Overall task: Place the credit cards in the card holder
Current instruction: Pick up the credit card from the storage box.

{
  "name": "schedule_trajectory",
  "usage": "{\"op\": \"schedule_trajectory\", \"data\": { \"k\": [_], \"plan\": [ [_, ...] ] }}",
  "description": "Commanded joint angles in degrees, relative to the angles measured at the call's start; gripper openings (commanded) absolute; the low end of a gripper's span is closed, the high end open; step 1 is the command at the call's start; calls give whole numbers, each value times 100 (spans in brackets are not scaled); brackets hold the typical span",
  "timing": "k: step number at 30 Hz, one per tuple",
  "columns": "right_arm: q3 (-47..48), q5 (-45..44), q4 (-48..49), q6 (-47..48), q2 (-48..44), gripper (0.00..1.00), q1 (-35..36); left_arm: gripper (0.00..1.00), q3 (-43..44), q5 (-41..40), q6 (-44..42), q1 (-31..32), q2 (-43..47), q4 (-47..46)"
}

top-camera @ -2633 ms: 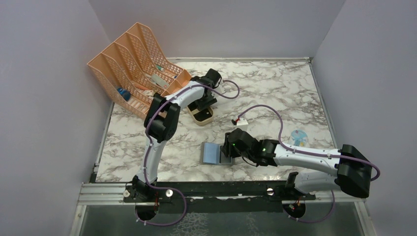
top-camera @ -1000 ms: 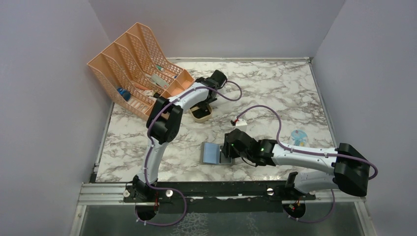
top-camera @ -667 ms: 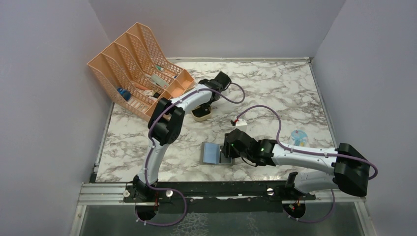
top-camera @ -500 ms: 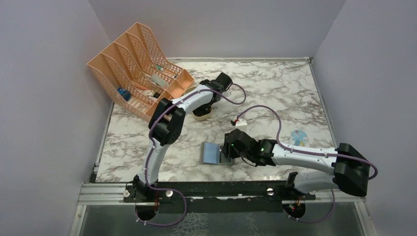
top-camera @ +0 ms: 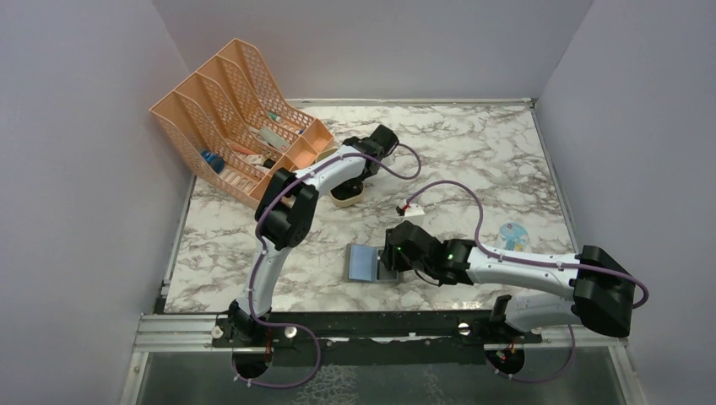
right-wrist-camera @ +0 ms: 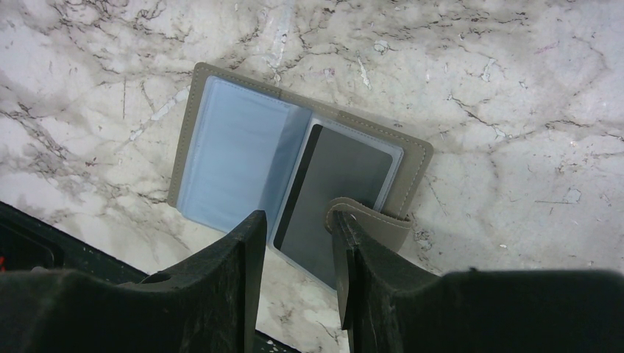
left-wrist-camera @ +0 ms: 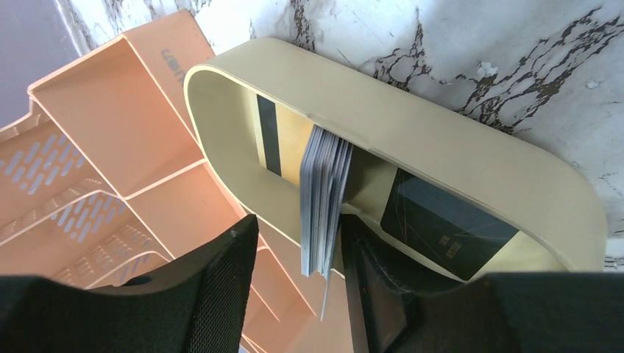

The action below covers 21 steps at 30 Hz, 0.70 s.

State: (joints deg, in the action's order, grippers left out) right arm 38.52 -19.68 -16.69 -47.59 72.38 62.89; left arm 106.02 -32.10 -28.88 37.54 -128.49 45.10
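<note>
Left gripper [left-wrist-camera: 296,220] jaws stood apart, straddling cards [left-wrist-camera: 324,191] upright in tray [left-wrist-camera: 456,147]; contact unclear. Holder [right-wrist-camera: 228,162] lay open well short of tray, dark card [right-wrist-camera: 346,184] inside, right gripper [right-wrist-camera: 298,215] jaws apart above it, tips hidden.

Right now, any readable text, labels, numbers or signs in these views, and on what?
No text can be quoted; nothing reads clearly.
Peach file rack: embossed lettering on its wall, too blurred to read.
Dark card in the tan tray: tiny pale print, too small to read.
Round blue disc on the table: a print, too small to read.
Card holder: no text shows.
</note>
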Motion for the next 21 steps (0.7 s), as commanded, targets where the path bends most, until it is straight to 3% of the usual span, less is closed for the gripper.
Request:
{"op": "schedule_trajectory", "data": {
  "k": [1,9,21],
  "plan": [
    [57,-68,43,-40,-50,39,5,47,-33,-322,28,34,205,-19],
    [52,-65,60,-39,-16,39,10,39,-86,-350,57,102,239,-12],
    [67,-64,77,-31,29,39,12,34,-106,-453,120,157,269,-10]
  ]
}}
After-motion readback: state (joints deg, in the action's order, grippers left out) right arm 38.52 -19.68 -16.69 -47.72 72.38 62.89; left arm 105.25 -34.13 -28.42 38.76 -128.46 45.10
